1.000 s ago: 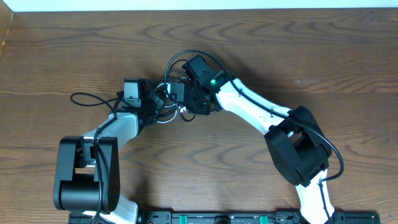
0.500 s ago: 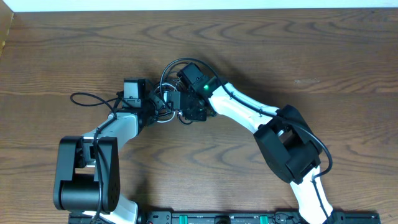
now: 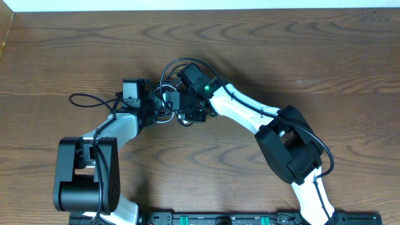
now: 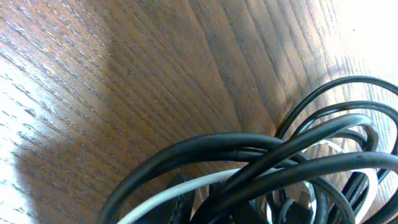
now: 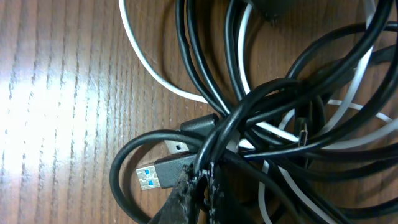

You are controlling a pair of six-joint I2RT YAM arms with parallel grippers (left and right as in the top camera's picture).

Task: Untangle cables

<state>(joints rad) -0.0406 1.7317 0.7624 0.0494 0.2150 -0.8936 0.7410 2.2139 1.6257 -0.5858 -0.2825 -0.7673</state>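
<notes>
Right wrist: right gripper (image 5: 198, 186) pressed shut, pinching black cable (image 5: 214, 140) in tangle w/ white cable (image 5: 149, 65); left gripper (image 3: 161, 105) state can't tell.

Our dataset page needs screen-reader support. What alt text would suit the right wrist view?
A knot of black and white cables lies on a wooden table, looped over one another. At the bottom edge the right gripper, closed, meets a black strand beside a USB plug with a blue insert.
</notes>
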